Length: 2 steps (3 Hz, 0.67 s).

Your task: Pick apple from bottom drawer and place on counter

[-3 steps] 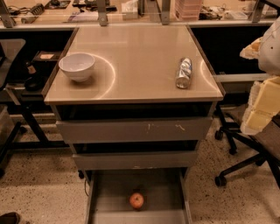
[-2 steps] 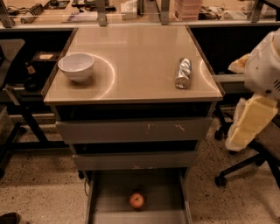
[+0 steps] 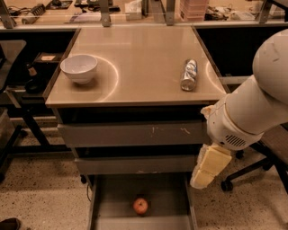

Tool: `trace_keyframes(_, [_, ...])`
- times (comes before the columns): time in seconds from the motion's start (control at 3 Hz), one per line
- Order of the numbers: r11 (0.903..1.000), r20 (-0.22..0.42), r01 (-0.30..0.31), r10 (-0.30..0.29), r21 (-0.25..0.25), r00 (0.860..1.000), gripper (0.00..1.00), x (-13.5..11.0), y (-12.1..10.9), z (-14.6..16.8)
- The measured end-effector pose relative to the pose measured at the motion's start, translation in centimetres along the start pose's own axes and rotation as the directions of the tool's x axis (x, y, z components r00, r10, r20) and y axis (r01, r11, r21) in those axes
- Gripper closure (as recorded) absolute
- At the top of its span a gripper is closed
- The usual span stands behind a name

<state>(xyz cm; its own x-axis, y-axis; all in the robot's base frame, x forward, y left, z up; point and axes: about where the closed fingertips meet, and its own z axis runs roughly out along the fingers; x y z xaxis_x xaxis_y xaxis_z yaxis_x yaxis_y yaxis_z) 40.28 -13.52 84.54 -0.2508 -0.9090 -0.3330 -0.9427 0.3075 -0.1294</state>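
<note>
The small red-orange apple lies on the floor of the open bottom drawer, near its front middle. The counter is the glossy beige top of the drawer cabinet. My gripper hangs pointing down at the end of the big white arm, beside the cabinet's right front corner. It is above and to the right of the apple, outside the drawer, and holds nothing that I can see.
A white bowl stands on the counter at the left. A silver can lies on its side at the right. The two upper drawers are shut. Office chair legs stand right of the cabinet, and cluttered desks behind.
The arm has swung in from the right edge, leftward and down. The gripper now hangs by the cabinet's right front corner, closer to the open drawer. The apple has not moved.
</note>
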Motion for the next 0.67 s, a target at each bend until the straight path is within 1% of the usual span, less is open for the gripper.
trace_keyframes(0.33, [0.9999,0.0,-0.013,0.013,-0.008,1.0,0.0,0.1,0.5,1.1])
trace_keyframes(0.67, [0.9983,0.001,-0.037,0.037,-0.044,0.999,0.0,-0.1,1.7,5.1])
